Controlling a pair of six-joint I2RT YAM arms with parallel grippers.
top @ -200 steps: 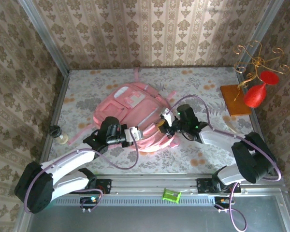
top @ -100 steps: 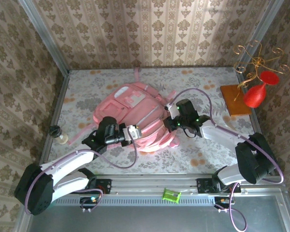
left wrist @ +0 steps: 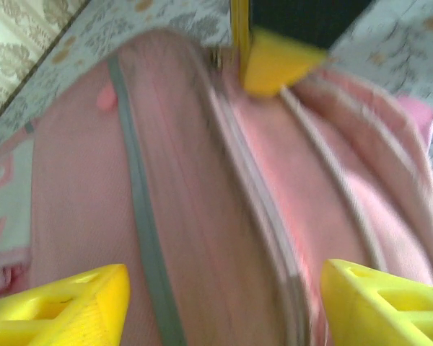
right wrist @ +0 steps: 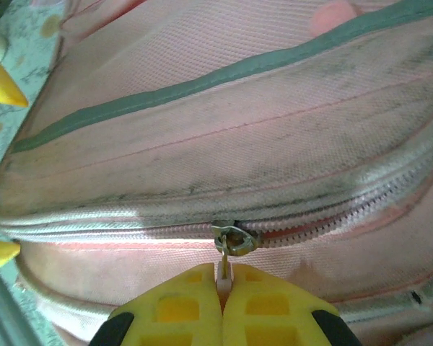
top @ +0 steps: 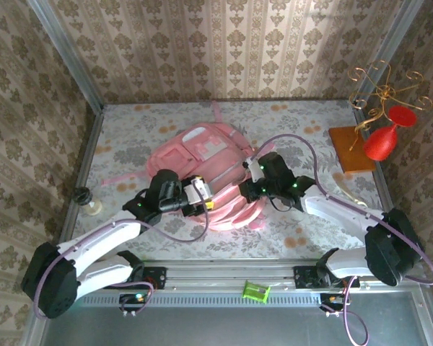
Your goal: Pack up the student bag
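The student bag (top: pixel 206 148) lies flat in the middle of the counter (top: pixel 303 122), pink pockets facing up. The right hand (right wrist: pixel 222 308) is clamped tight, its yellow fingertips pressed together on the small pull tab (right wrist: pixel 223 268) that hangs from the zip slider (right wrist: pixel 233 238) on the bag's pale zip line. On the left, the left hand (left wrist: pixel 224 303) sits over the pink fabric with its fingers (left wrist: pixel 72 303) spread wide and nothing gripped between them; whether the tips touch the cloth, I can't tell. From above, both hands work close together over the near half of the bag.
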